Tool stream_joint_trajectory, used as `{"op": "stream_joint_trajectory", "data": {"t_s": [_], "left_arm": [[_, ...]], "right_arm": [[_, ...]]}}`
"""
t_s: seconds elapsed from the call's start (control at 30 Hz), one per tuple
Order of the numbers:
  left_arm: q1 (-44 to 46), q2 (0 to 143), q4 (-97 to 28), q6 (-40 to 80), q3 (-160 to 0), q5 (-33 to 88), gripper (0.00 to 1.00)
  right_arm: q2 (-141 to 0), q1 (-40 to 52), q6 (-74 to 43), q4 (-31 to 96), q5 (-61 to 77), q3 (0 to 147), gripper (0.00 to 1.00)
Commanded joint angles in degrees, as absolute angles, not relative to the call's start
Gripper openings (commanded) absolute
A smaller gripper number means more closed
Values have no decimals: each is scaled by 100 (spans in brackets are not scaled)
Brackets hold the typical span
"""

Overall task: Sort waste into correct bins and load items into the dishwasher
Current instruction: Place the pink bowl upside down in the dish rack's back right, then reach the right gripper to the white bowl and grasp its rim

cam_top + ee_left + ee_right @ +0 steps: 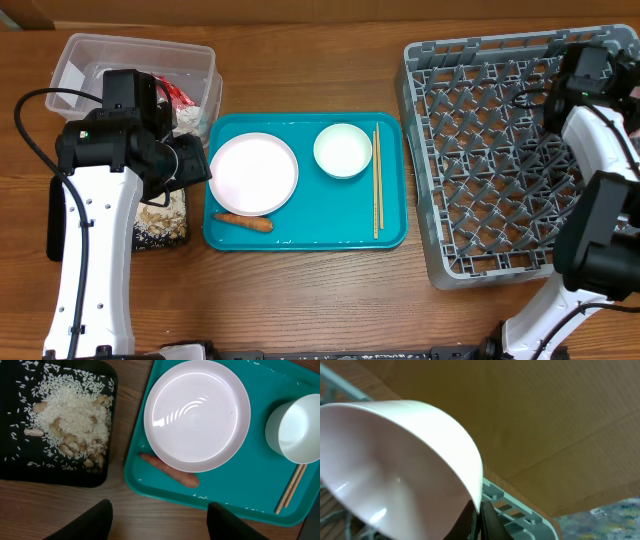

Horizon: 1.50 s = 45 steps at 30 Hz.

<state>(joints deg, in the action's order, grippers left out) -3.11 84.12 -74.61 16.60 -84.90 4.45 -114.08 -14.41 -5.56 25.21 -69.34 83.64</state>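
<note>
Waste is mostly sorted, as far as the views show. A red wrapper (178,95) and white tissue (190,120) lie in the tub (90,52) at the table's far-left corner, partly hidden under the left arm. Rice-like scraps (75,422) are heaped in the black tray (50,476) by the left edge, just beside the teal tray (300,236) at mid-table. The carrot (170,471) is the one piece of waste not yet binned. It lies at the teal tray's near-left side, touching or tucked just under the plate's rim.

The dishes are barely begun. The plate (253,173), cup (343,150) and chopsticks (377,180) all sit on the teal tray, the chopsticks just right of the cup. The rack (480,190) along the right edge looks bare from overhead, though the right arm covers its far-right corner.

The right gripper (480,519) is at that corner, pinched on the rim of a bowl (395,470) held tilted above the rack's wall. I judge this to be the first item going in, not yet set down. The left gripper (159,510) hangs with its fingers spread and nothing between them, over bare wood near the gap between the two trays, close to the carrot.

Left to do: the carrot, most likely into the black tray, then the bowl, plate, cup and chopsticks into the rack.
</note>
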Motion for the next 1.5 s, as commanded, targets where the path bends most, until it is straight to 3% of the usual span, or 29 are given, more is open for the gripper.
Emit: {"op": "stream_joint_trajectory", "data": {"t_s": [0.0, 0.13, 0.37, 0.6, 0.83, 1.13, 1.33, 1.47], "left_arm": [[-336, 8357, -7461, 1743, -8597, 449, 63], [-336, 8357, -7456, 1741, -8597, 449, 63], [-336, 8357, -7456, 1739, -8597, 447, 64], [-336, 8357, -7456, 1741, -8597, 447, 64], [-336, 8357, -7456, 1739, -8597, 447, 68], [-336, 8357, -7456, 1739, -8597, 447, 72], [-336, 8357, -7428, 1739, -8597, 445, 74], [-336, 8357, -7432, 1739, -8597, 445, 74]], "right_arm": [[-11458, -1299, -598, 2637, -6746, 8460, 4], [-11458, -1138, -600, 3153, -6292, 8460, 4], [-11450, -810, -1404, 4342, -5900, 8460, 45], [-11122, -432, -1678, 4943, -5782, 8462, 46], [-10108, 239, -1581, 4987, -4362, 8534, 87], [-9664, 1584, -1026, 4654, 207, 8530, 79], [-10213, 2331, -1094, 4309, 515, 8521, 73], [-10628, 2569, -1546, 4294, 10, 8521, 68]]}}
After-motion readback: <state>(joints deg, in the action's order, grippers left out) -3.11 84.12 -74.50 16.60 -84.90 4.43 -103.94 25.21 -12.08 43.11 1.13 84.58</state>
